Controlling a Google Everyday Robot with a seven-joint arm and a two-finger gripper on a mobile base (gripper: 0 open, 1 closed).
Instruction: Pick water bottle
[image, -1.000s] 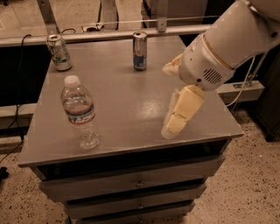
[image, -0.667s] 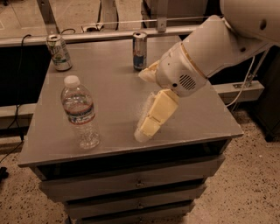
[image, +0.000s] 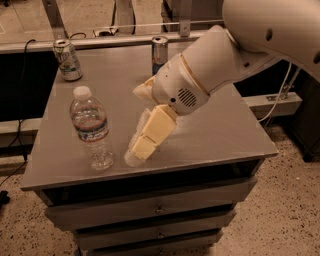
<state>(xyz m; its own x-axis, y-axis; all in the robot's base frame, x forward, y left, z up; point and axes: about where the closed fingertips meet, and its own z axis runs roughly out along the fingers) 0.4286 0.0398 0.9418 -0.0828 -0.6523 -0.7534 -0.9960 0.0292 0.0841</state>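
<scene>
The water bottle (image: 92, 127) is clear ribbed plastic with a white cap and a white, blue and red label band. It stands upright at the front left of the grey cabinet top (image: 220, 130). My gripper (image: 135, 125) is just right of the bottle, low over the top, with a small gap between them. Its cream fingers (image: 150, 132) are spread open and hold nothing. One finger points down toward the front edge and the other sits higher behind it. The white arm reaches in from the upper right.
A green-white soda can (image: 67, 60) stands at the back left corner. A slim blue-silver can (image: 159, 49) stands at the back middle, partly behind the arm. The cabinet has drawers below. Cables and a rail lie behind it.
My gripper has moved left across the cabinet top, from the right side to just beside the bottle. The bottle and both cans have not moved.
</scene>
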